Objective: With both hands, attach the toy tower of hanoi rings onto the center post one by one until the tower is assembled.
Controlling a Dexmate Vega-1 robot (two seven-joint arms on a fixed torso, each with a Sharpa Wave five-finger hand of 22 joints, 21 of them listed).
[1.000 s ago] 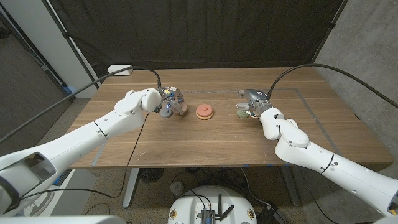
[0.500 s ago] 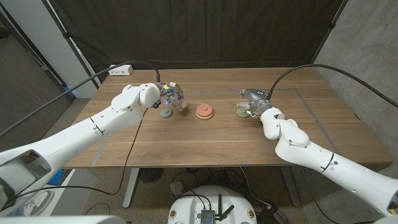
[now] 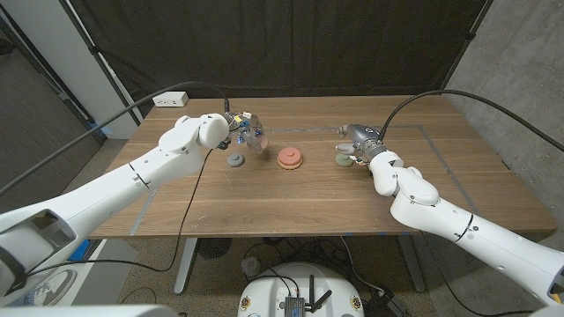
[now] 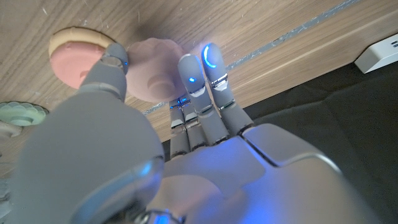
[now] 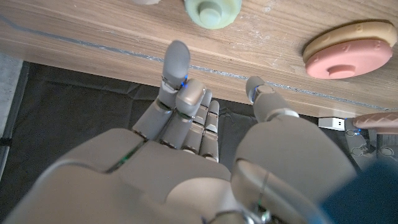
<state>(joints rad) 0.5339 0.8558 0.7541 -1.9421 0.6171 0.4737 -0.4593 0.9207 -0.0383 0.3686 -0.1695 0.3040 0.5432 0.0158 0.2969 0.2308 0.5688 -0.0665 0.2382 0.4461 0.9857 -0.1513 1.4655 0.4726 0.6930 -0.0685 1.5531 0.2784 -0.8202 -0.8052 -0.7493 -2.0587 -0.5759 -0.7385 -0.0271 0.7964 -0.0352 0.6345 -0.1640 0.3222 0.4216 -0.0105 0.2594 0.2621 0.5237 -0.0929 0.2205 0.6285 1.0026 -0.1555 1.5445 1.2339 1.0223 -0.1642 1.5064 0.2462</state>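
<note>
Two stacked discs, salmon-pink on tan, form the tower base [image 3: 290, 158] at the middle of the brown wooden table [image 3: 291, 207].

Just left of it, a pale pink scalloped ring [image 4: 152, 68] is held in the left hand [image 3: 246, 135], raised above a small grey ring [image 3: 235, 160] lying on the wood. To the right, a pale green ring [image 3: 342, 159] lies at the fingertips of the right hand [image 3: 359, 143], whose fingers are curled narrow without holding it. Black curtain hangs behind; a white power strip [image 3: 171, 99] sits on the far left corner.
</note>
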